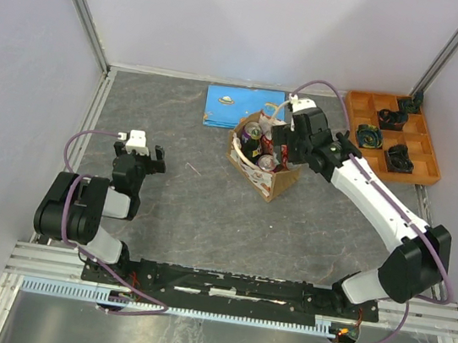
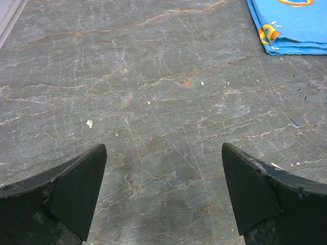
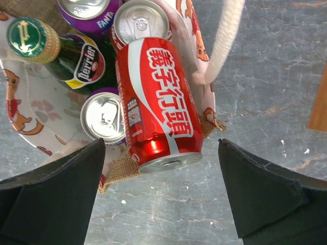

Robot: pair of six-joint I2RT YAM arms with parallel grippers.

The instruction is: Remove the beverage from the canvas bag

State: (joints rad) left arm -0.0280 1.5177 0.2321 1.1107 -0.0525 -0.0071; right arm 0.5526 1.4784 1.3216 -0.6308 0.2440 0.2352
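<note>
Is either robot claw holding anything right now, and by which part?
Nothing is held. The right gripper hangs open over the red drink can on the tan canvas bag; the left gripper is open too.

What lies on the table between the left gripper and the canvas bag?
In the top external view, only bare grey table lies between the left gripper and the canvas bag, apart from one thin small streak.

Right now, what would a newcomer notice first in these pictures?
A red can lies tipped across the open canvas bag mid-table, with the right tool open over it. Beside it in the bag sit a green bottle and silver-topped cans. An orange tray brightens the far right corner.
</note>
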